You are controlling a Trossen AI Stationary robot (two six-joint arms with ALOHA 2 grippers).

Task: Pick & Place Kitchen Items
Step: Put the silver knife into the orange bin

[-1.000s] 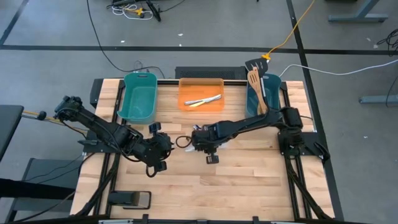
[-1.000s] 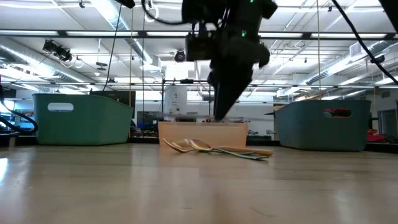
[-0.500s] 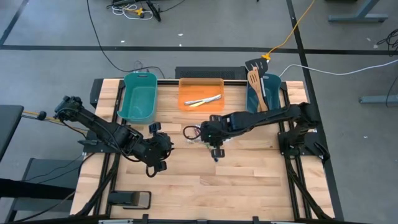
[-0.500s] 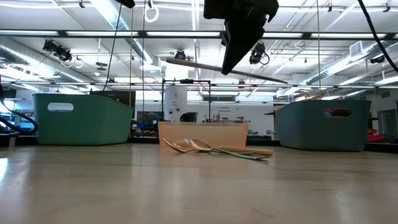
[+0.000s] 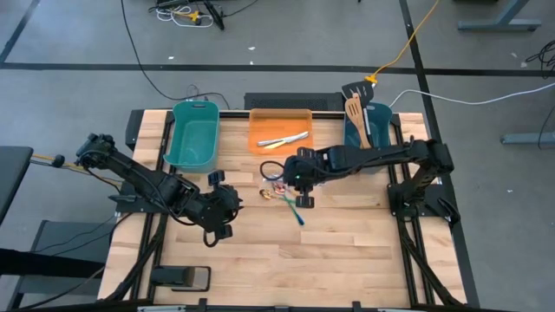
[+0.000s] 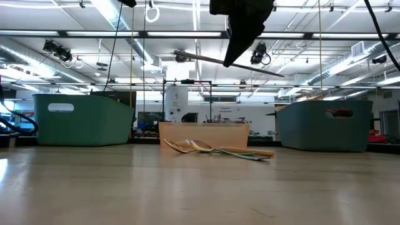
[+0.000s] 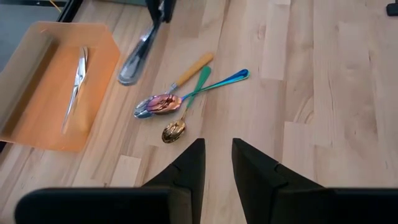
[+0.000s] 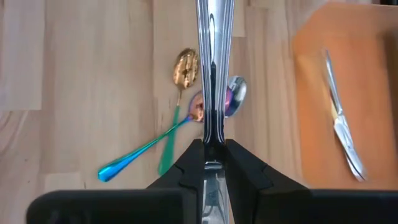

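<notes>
While the left gripper (image 5: 227,201) waits with fingers slightly parted, empty, above the table (image 5: 347,251), the right gripper (image 8: 211,163) clamps a silver utensil (image 8: 213,56) aloft over three coloured spoons (image 7: 180,109) beside the orange tray (image 5: 280,118)

Evenly bright under ceiling strip lights (image 6: 94,34). Soft shadows on desk (image 5: 347,243). Glare on silver handle (image 8: 212,37). Blurred near foreground in low view.

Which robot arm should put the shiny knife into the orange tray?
The right: its end effector already grips the silver knife close to the orange tray. The left end effector holds nothing.
</notes>
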